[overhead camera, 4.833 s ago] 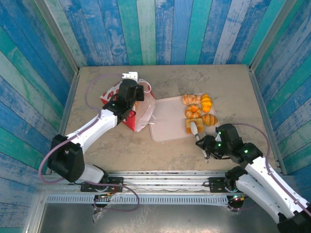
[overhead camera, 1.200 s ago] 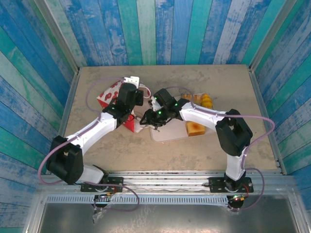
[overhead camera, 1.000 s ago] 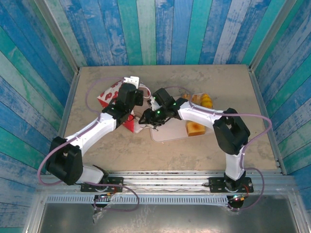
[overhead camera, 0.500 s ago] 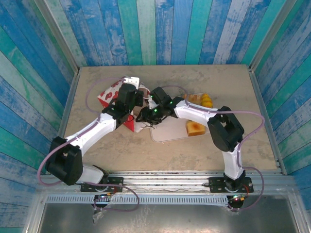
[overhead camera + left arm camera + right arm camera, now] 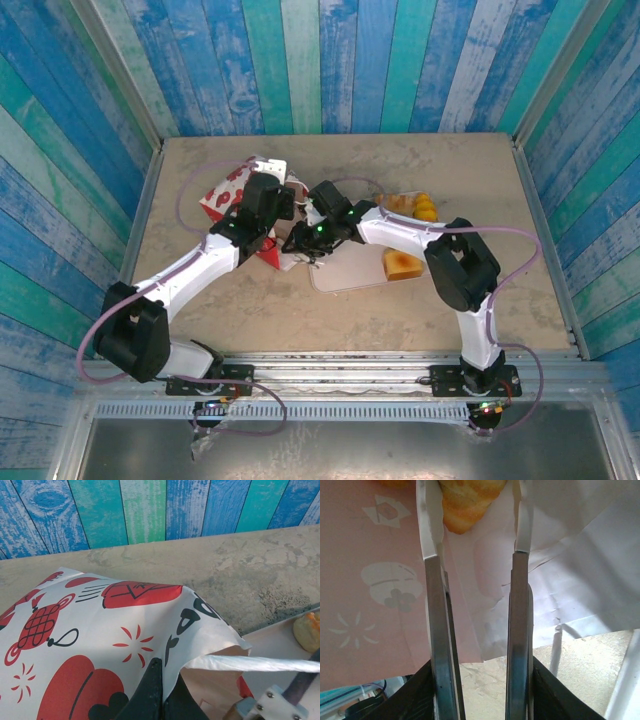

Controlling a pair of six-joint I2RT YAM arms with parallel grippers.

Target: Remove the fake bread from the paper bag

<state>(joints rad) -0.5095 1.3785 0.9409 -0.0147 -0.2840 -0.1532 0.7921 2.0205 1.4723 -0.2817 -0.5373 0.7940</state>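
The red and white printed paper bag (image 5: 228, 190) lies tipped at the table's left, its white inside (image 5: 580, 580) facing the tray. My left gripper (image 5: 162, 680) is shut on the bag's upper edge (image 5: 150, 630) and holds the mouth up. My right gripper (image 5: 297, 241) reaches across into the bag's mouth. In the right wrist view a golden-brown piece of fake bread (image 5: 467, 500) fills the gap between the tips of a pair of tongs, and the right gripper (image 5: 472, 490) is shut on the tongs. More fake bread lies on the tray: a square toast (image 5: 400, 265) and round buns (image 5: 424, 207).
The flat pale pink tray (image 5: 345, 270) lies right of the bag, whose printed surface (image 5: 375, 595) is under my right fingers. The right arm (image 5: 400, 232) spans the tray. Blue and green plank walls (image 5: 320, 60) enclose the table; bare tabletop (image 5: 330, 310) runs along the near side.
The right gripper has slid far left into the bag's mouth and its jaws have narrowed on the tongs. The left gripper and the bag have stayed put.
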